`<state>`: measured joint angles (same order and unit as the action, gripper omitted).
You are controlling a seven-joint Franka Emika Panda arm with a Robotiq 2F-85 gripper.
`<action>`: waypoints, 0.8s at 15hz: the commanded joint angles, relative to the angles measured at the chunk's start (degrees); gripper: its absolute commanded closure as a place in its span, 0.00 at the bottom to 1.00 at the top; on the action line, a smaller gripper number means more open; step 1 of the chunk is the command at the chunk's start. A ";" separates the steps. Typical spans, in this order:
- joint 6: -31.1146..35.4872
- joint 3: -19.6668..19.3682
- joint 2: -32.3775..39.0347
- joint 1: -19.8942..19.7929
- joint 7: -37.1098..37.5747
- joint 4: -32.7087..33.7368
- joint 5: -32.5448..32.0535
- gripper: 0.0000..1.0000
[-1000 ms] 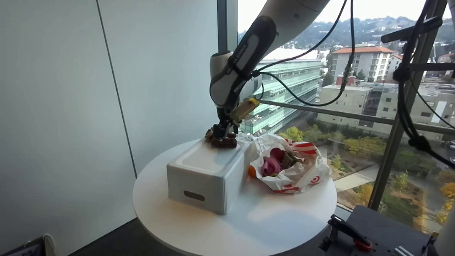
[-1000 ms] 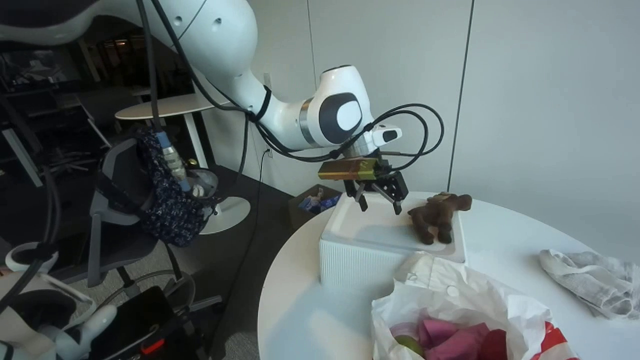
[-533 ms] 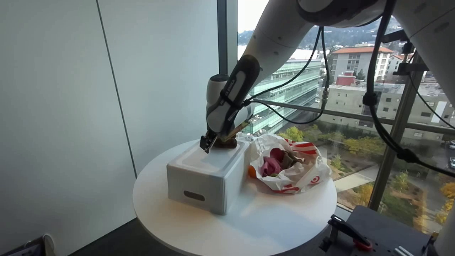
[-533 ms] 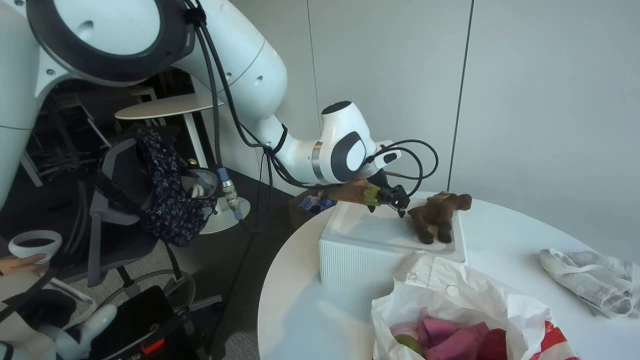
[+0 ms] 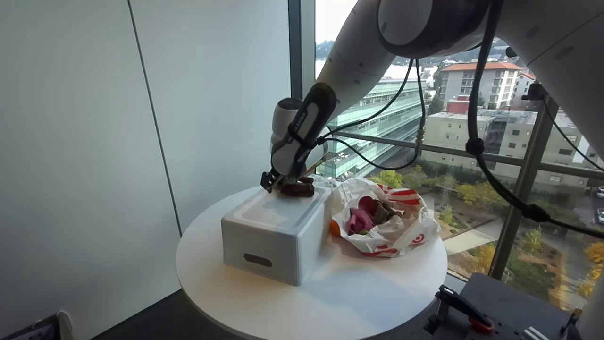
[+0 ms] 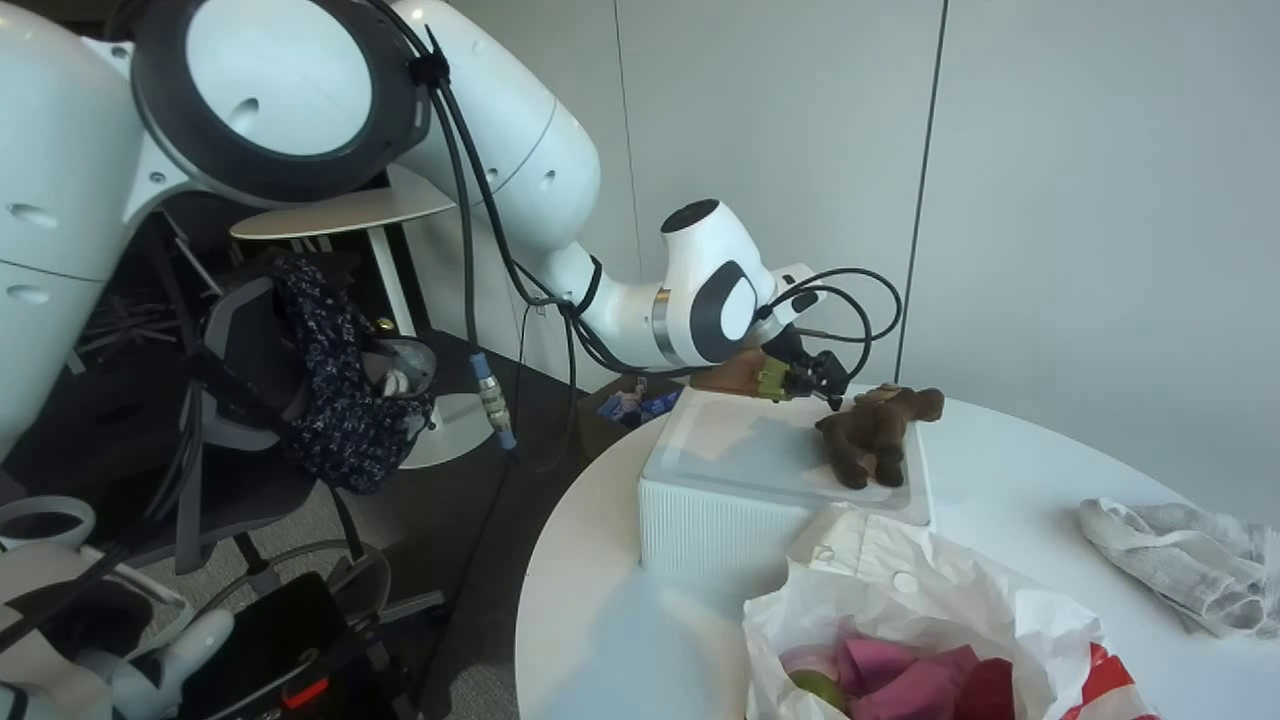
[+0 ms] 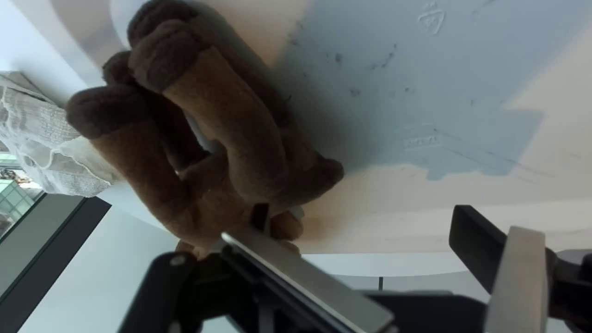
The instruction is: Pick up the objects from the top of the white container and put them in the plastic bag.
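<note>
A brown plush toy [image 6: 865, 435] lies on the lid of the white container [image 6: 720, 525]; it also shows in an exterior view [image 5: 299, 189], partly behind the gripper, and large in the wrist view [image 7: 231, 129]. My gripper [image 7: 363, 219] is open in the wrist view. One fingertip is at the toy's edge, overlapping it in view; contact is unclear. The other is apart from it, over the lid's edge area. In an exterior view the gripper [image 6: 825, 390] is tilted low beside the toy. The white plastic bag with red print [image 5: 410, 231] stands open beside the container.
The bag holds pink cloth-like items [image 6: 905, 680] and other things. An orange item [image 5: 334, 228] is between bag and container. A crumpled whitish cloth [image 6: 1180, 565] lies on the round white table [image 5: 339, 311]. A wall and a window stand behind the table.
The gripper has gone from pointing down above the lid to a low, tilted pose. In the last half second it has shifted closer to the toy. Toy, container and bag have not moved.
</note>
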<state>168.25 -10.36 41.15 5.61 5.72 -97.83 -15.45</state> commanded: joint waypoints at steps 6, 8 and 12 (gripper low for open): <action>0.99 -4.82 5.17 0.29 1.58 4.95 1.81 0.00; 1.17 -5.38 6.96 0.51 1.59 5.38 1.55 0.00; 1.36 -4.58 8.15 -0.20 0.84 5.85 2.17 0.32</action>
<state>168.60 -14.70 47.70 5.43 6.74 -94.08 -14.69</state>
